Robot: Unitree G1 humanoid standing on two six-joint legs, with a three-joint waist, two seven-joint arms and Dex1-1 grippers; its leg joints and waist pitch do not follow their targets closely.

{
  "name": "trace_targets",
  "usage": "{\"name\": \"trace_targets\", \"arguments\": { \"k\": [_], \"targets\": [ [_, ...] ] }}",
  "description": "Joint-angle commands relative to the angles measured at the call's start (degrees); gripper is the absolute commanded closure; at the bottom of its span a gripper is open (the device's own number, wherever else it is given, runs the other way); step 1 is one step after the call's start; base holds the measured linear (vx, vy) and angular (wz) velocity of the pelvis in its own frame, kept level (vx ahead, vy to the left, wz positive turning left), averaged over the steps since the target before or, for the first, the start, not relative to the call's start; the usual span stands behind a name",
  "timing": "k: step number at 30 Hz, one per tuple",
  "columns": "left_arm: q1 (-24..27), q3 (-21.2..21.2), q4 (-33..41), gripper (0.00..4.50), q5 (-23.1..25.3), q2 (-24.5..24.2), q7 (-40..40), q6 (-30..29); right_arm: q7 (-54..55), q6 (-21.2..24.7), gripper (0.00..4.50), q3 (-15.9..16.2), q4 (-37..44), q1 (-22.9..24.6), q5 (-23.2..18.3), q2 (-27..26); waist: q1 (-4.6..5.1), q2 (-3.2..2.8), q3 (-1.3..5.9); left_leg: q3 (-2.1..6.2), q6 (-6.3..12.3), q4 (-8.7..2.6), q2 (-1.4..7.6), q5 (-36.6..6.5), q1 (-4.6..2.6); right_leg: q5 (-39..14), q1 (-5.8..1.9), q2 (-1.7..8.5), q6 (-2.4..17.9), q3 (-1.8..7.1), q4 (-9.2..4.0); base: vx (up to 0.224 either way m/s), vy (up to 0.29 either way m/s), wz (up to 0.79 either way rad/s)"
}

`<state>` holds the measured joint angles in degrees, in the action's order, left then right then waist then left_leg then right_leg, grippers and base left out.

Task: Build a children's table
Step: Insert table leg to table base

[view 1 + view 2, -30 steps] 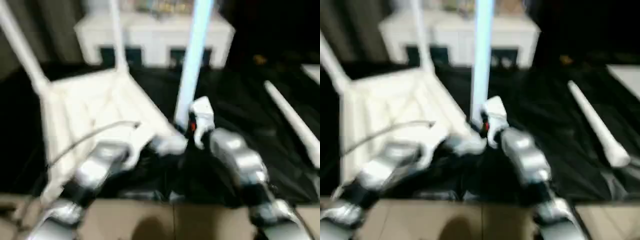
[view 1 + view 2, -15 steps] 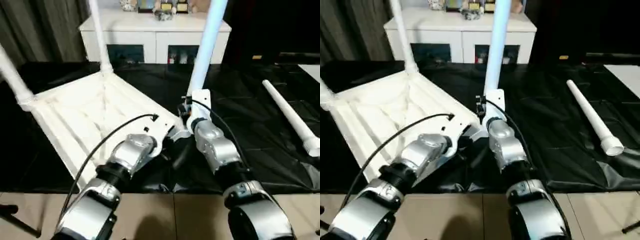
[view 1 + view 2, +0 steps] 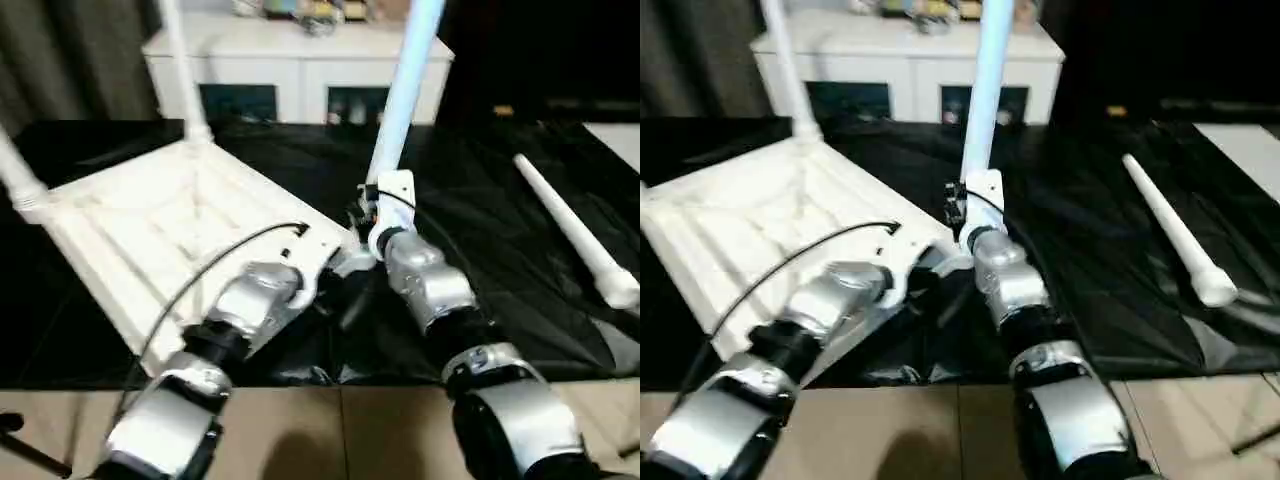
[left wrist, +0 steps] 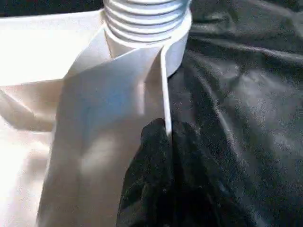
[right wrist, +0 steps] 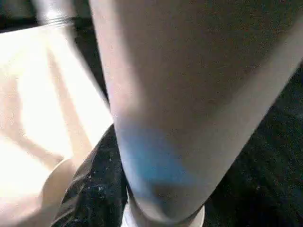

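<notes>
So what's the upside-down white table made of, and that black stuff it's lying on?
The table top looks like moulded white plastic with a smooth, slightly glossy finish: its underside has stiffening ribs, and the left wrist view shows screw threads at its corner socket. The black cover looks like thin shiny sheeting, probably plastic film or coated fabric, since it wrinkles and catches the light.

You are looking at an indoor room set up as a robot test space: a work table point(image 3: 500, 210) draped in black sheet, a white cabinet point(image 3: 300, 75) with glass doors at 12 o'clock bearing small trinkets point(image 3: 300, 8), grey curtains point(image 3: 70, 60) at 10 o'clock, tan floor point(image 3: 340, 440) at 6 o'clock.
</notes>
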<state>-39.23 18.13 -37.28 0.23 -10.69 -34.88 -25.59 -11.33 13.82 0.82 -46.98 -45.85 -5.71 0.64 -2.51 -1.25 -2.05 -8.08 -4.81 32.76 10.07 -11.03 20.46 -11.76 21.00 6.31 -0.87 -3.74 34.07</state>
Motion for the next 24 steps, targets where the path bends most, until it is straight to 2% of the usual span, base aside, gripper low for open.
{"name": "trace_targets", "arguments": {
  "k": [1,2,3,4,6,7,8,9,10,11,13,16,18,24],
  "targets": [
    [1.6,3.28,4.92,4.5,1.22,-4.07,-7.98,1.35,-8.87,7.14,2.66,3.79,-3.01,4.64,0.55,2.36,-0.06,-0.39,2.04,0.37,-0.62,-5.41,2.15,-24.49,0.06,-19.93,-0.83,2.14,8.89,1.83,-5.06,0.0,0.0,0.0],
    [1.98,3.65,5.69,4.5,1.14,-4.69,-9.03,1.34,-10.49,7.23,2.66,4.35,-2.51,4.87,0.62,2.86,-0.12,-0.25,2.14,0.38,-0.81,-5.39,2.23,-25.0,0.03,-23.06,-0.86,2.42,8.19,1.92,-5.3,0.0,0.0,0.0],
    [3.64,4.61,9.25,4.5,0.25,-7.4,-13.76,2.28,-18.31,8.76,2.66,7.46,1.36,6.71,0.59,5.82,-0.21,-0.22,2.33,0.21,-0.54,-5.37,2.32,-22.96,0.05,-21.78,-0.9,2.39,8.22,2.11,-5.36,0.0,0.0,0.0],
    [3.96,4.71,9.96,4.5,-0.03,-7.92,-14.69,2.4,-19.85,9.11,2.66,8.14,2.22,7.13,0.58,6.46,-0.41,-0.28,2.47,0.13,-0.46,-5.35,2.48,-21.61,-0.04,-19.86,-0.95,2.33,8.48,2.14,-5.18,0.061,-0.05,0.02],
    [5.56,4.97,13.75,4.5,-1.46,-10.64,-19.1,3.04,-28.26,10.91,2.66,11.61,6.99,9.7,0.11,10.24,-0.89,-0.55,2.82,-0.6,0.52,-4.83,2.86,-13.85,-0.23,-7.26,-1.18,1.96,11.46,2.36,-4.03,0.085,-0.049,0.07],
    [6.11,5.05,15.09,4.5,-1.95,-11.49,-20.62,3.22,-30.68,11.47,2.66,12.43,8.38,10.44,-0.04,11.33,-0.91,-0.66,2.97,-0.81,0.7,-4.59,2.84,-11.89,-0.26,-3.83,-1.18,1.77,12.43,2.39,-3.58,0.1,-0.033,0.04],
    [6.11,5.05,15.09,4.5,-1.95,-11.49,-20.62,3.22,-30.68,11.47,2.66,12.43,8.38,10.44,-0.04,11.33,-0.86,-0.66,3.24,-0.89,0.92,-4.24,2.61,-7.68,0.17,2.62,-1.77,1.39,13.99,2.19,-2.74,0.081,-0.008,-0.02],
    [7.96,5.29,19.84,4.5,-4.53,-14.97,-26.71,3.73,-38.93,11.77,2.66,15.47,12.77,12.98,-0.61,15.79,-1.15,-0.55,3.39,-1.03,1.4,-4.01,2.6,-5.89,-0.02,6.38,-1.96,1.2,14.73,1.99,-2.52,0.081,-0.008,-0.02],
    [8.53,5.34,21.41,4.5,-5.49,-16.15,-28.59,3.13,-41.43,11.78,2.66,16.4,13.93,13.64,-0.69,17.22,-1.31,-0.56,3.46,-1.02,1.73,-3.77,2.63,-4.95,-0.04,8.4,-2.17,1.22,14.98,1.95,-2.29,0.091,0.003,-0.02],
    [9.16,5.46,23.16,4.5,-6.61,-17.75,-31.02,2.45,-44.44,11.7,2.66,17.41,14.96,14.26,-0.73,18.95,-1.3,-0.63,3.62,-1.27,2.69,-3.37,2.52,-2.59,0.02,13.18,-2.16,0.97,15.67,1.99,-1.73,0.105,0.009,0.01],
    [9.43,5.51,23.98,4.5,-6.86,-18.95,-32.23,2.03,-46.46,11.54,2.66,17.81,15.15,14.34,-0.6,20.06,-1.32,-0.66,3.77,-1.45,3.65,-3.01,2.27,0.08,-0.33,16.98,-1.99,0.6,16.72,1.82,-1.39,0.088,0.011,0.01],
    [9.61,5.34,24.27,4.5,-6.21,-19.82,-32.54,2.5,-48.0,12.03,2.66,18.0,15.98,14.5,-0.66,21.18,-1.75,-0.51,3.64,-1.53,3.47,-3.11,2.48,-1.38,-0.5,14.0,-2.17,0.89,17.01,1.84,-1.58,0.0,0.0,0.0],
    [9.81,4.92,24.21,4.5,-5.86,-19.93,-32.69,2.53,-48.82,12.69,2.66,18.04,16.86,14.88,-0.79,21.62,-1.98,-0.48,3.4,-1.6,1.9,-3.51,2.7,-5.09,-0.82,8.26,-2.06,1.03,16.42,1.96,-2.05,0.0,0.0,0.0],
    [10.16,5.17,24.71,4.5,-5.85,-20.61,-32.16,1.97,-48.96,12.9,2.66,19.38,18.03,16.21,-0.43,22.09,-2.02,-0.44,2.98,-1.7,-0.89,-4.21,2.95,-11.22,-1.06,-0.93,-1.84,1.22,14.68,2.27,-2.66,0.0,0.0,0.0]
  ]
}}
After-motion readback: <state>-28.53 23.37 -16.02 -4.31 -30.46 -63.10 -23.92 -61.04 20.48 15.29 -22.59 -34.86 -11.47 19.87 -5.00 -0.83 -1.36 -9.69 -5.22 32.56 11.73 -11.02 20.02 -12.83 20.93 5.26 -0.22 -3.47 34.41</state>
